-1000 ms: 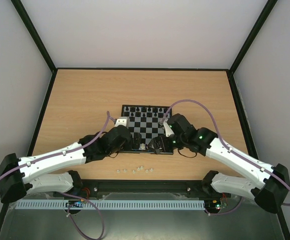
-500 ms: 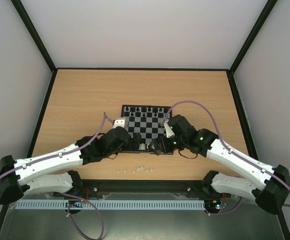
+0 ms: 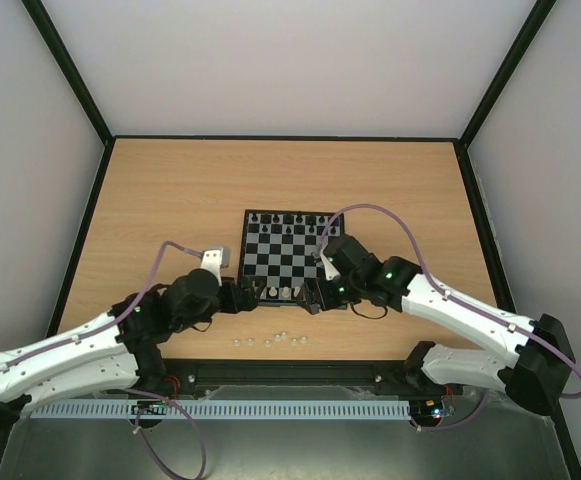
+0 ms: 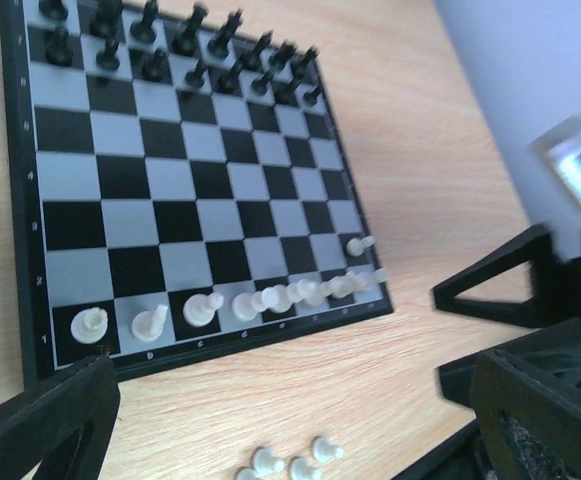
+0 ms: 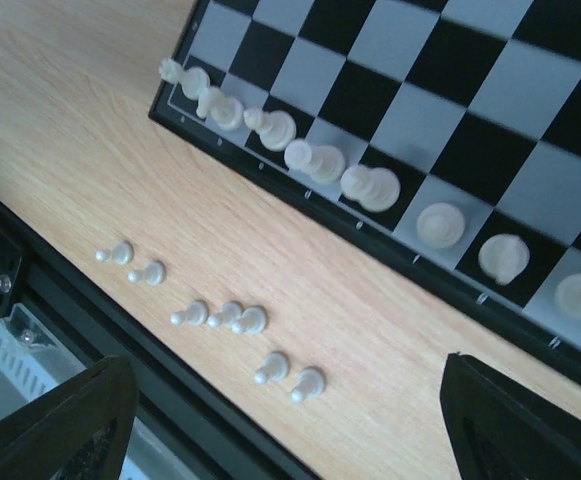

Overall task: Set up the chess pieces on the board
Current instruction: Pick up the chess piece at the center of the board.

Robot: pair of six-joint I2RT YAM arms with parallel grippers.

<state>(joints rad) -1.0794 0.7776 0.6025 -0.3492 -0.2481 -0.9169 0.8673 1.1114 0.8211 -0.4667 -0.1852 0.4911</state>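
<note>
The board point(image 3: 282, 262) lies mid-table, its near row filled with white chess pieces point(image 4: 202, 308) and one white pawn point(image 4: 360, 243) a square ahead of them. Several loose white pawns point(image 3: 280, 337) lie on the wood between the board and the arm bases; they also show as pawns point(image 5: 220, 315) in the right wrist view. My left gripper point(image 3: 250, 293) hovers at the board's near-left corner, open and empty point(image 4: 290, 400). My right gripper point(image 3: 310, 296) hangs over the near edge, open wide with nothing between its fingers point(image 5: 288, 390), above the loose pawns.
Black pieces point(image 4: 160, 45) fill the board's two far rows. A black rail point(image 3: 290, 372) runs along the table's near edge just in front of the loose pawns. The two grippers stand close together; the right one's finger point(image 4: 490, 290) shows in the left wrist view.
The left arm has drawn back to the left and nearer, taking its gripper off the board's near edge. The right gripper has shifted slightly left along that edge.
</note>
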